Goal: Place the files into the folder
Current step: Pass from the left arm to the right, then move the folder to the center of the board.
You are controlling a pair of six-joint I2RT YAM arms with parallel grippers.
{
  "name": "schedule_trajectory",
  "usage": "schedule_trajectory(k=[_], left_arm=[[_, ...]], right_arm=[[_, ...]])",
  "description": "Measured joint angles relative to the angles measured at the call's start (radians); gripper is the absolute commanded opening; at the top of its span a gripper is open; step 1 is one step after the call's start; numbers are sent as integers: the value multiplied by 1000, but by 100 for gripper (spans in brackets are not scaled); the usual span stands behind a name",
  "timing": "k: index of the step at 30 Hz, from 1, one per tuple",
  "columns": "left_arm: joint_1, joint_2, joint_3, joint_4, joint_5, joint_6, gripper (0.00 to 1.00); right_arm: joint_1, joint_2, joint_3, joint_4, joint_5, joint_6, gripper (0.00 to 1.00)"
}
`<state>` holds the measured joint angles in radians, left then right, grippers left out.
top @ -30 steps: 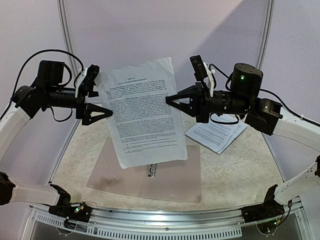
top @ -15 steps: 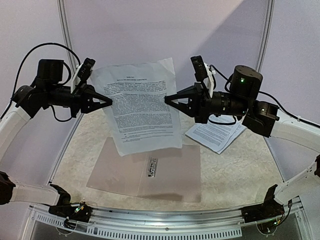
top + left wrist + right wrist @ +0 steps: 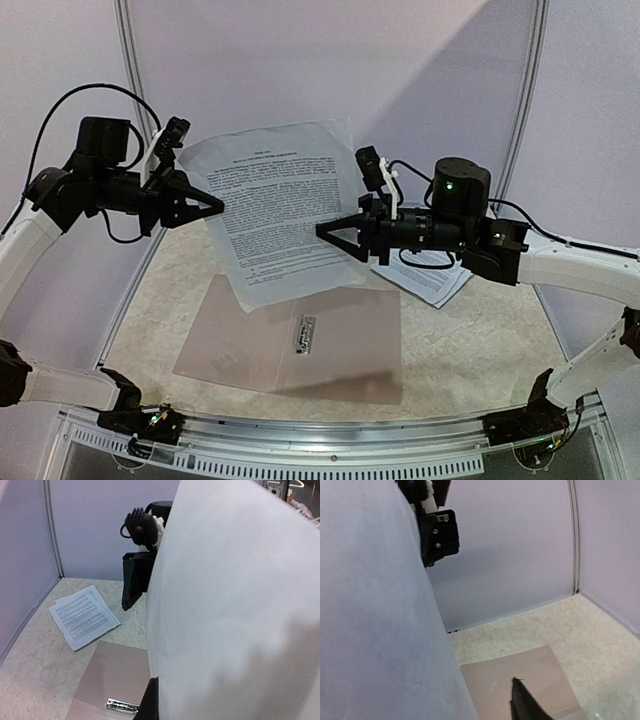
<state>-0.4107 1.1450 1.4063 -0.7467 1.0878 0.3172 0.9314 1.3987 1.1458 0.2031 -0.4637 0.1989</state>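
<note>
A white printed sheet (image 3: 280, 215), one of the files, hangs upright in the air above the bench (image 3: 480, 350), tilted a little, with its lower edge above the far side of the folder (image 3: 240, 345). The left claw (image 3: 218, 206) is clamped on the sheet's left edge and carries it. The right claw (image 3: 322, 232) sits in front of the sheet's lower right part with its jaws apart. In the right wrist view its one visible finger (image 3: 525, 702) stands clear of the paper. The tan folder lies flat on the bench beneath, with a small black clip (image 3: 305, 335) on it. The remaining files (image 3: 440, 280) lie in a loose pile on the bench to the right, partly hidden behind the right arm.
</note>
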Motion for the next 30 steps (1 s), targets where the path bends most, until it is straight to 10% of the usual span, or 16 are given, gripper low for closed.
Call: schedule_trajectory(k=[1,4,6,15,23,30], left_arm=[[0,0,-1,-10,-1,11,7],[0,0,-1,-38,-20,38,85],[0,0,-1,-64,-61,66,99],[93,-8,-180,-179,-538,362,99],[269,77,-665,43,-981,536,89],[283,90,-895,268,-1103,584,80]], right_arm=[[0,10,0,1,5,3,2],[0,32,9,-8,9,9,0],[0,50,24,-22,14,26,0],[-61,78,-107,-23,135,193,0],[-173,230,-222,56,133,396,0],[-171,354,-212,138,66,479,0]])
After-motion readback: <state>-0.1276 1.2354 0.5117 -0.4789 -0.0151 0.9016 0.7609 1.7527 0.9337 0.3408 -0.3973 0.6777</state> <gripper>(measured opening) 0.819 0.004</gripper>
